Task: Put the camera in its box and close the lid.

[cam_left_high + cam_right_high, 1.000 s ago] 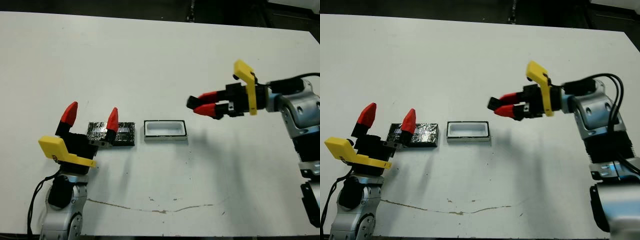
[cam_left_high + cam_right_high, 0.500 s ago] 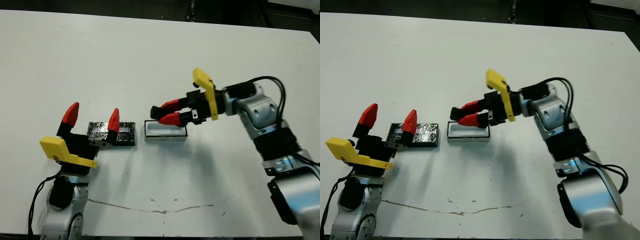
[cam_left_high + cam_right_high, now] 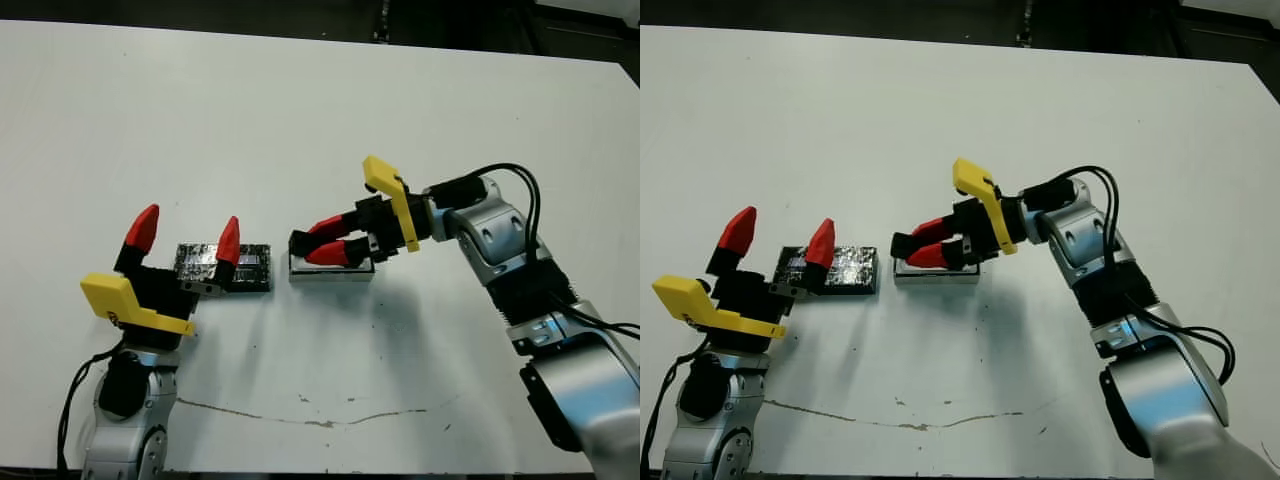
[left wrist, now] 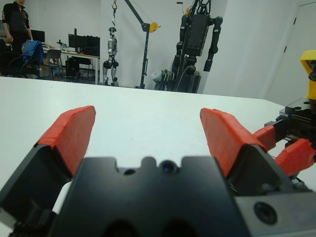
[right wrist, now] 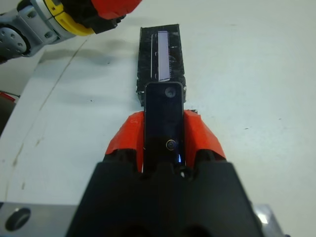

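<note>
My right gripper [image 3: 310, 243] is shut on the camera [image 5: 164, 118], a flat black bar with a bluish spot near the fingers. It holds the camera low over the box [image 3: 332, 276], a shallow white tray with a dark rim that the fingers mostly hide. The camera's free end [image 3: 297, 241] pokes out past the box's left end. Just left of the box, the lid [image 3: 250, 270], a glossy wrinkled black plate, lies flat on the table. My left gripper [image 3: 186, 232] stands open and empty, raised over the lid's near left side.
A faint brown crack line [image 3: 310, 418] runs across the white table [image 3: 300, 120] near its front edge. In the left wrist view, a person [image 4: 15, 19], desks and standing robots show in the room beyond the table.
My right arm has swung left and down with the camera, from open table on the right to over the box. The left arm, lid and box have not moved.
</note>
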